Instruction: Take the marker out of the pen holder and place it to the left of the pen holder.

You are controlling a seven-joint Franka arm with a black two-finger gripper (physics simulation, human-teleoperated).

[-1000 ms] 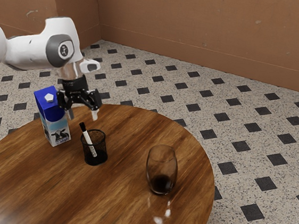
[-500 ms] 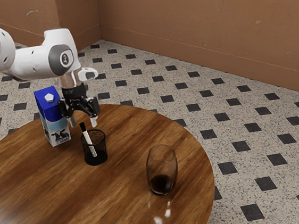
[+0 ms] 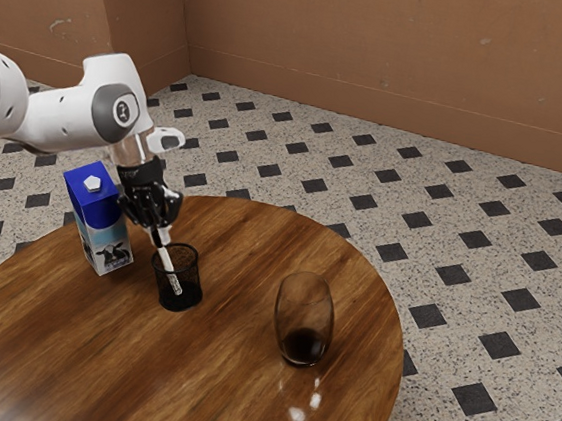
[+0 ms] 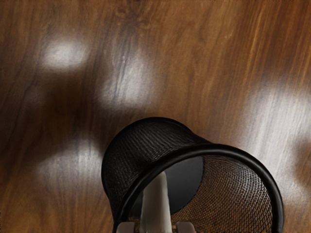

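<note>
Gripping the marker by its upper end, my black gripper has a finger on either side of it, above the rim of the pen holder. The marker's white lower part stands inside the black mesh, tilted, with its top leaning toward the exterior view's left. On that same side, the blue-and-white milk carton stands upright near the holder. A clear glass stands toward the exterior view's right, apart from the holder, on the round wooden table.
</note>
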